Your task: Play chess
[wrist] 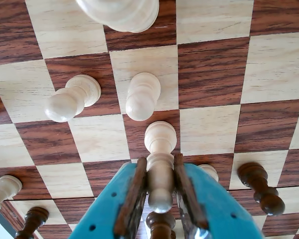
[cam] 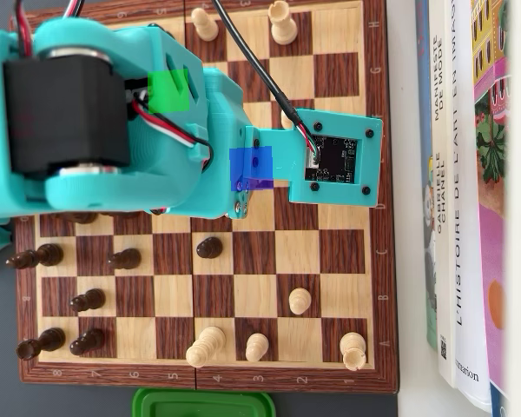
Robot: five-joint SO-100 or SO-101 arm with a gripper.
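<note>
In the wrist view my teal gripper (wrist: 159, 162) with brown pads is shut on a light wooden chess piece (wrist: 160, 149), gripping its stem. The piece's base points at a dark square of the chessboard (wrist: 214, 69). I cannot tell if it touches the board. Two light pawns (wrist: 72, 98) (wrist: 142, 95) stand just beyond it. A large light piece (wrist: 122, 12) is at the top edge. In the overhead view the arm (cam: 139, 122) covers the upper left of the board (cam: 339, 252) and hides the gripper and the held piece.
Dark pieces stand close to the jaws in the wrist view (wrist: 261, 188) (wrist: 159, 224) (wrist: 32, 219). Overhead, dark pieces (cam: 87, 301) cluster at the left, light ones (cam: 257, 347) along the bottom. Books (cam: 469, 191) lie right of the board, a green lid (cam: 204, 404) below it.
</note>
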